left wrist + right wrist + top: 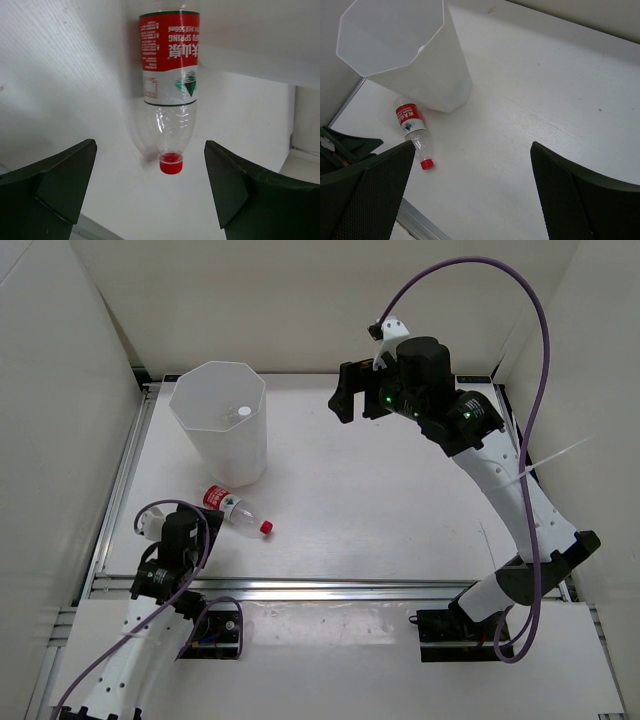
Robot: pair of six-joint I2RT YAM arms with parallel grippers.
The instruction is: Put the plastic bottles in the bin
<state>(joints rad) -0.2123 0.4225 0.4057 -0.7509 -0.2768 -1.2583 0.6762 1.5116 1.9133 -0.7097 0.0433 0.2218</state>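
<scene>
The red-labelled bottle with a red cap lies on its side on the white table, just in front of the bin. My left gripper is open and empty, left of the bottle. In the left wrist view the bottle lies beyond the open fingers, cap towards me, with the gripper short of it. My right gripper is open and empty, held high right of the bin. Its view shows the bin and the bottle. A white cap shows inside the bin; the other bottles are hidden.
White walls close in the table on the left, back and right. A metal rail runs along the near edge of the table, and another along the left edge. A purple cable loops above the right arm.
</scene>
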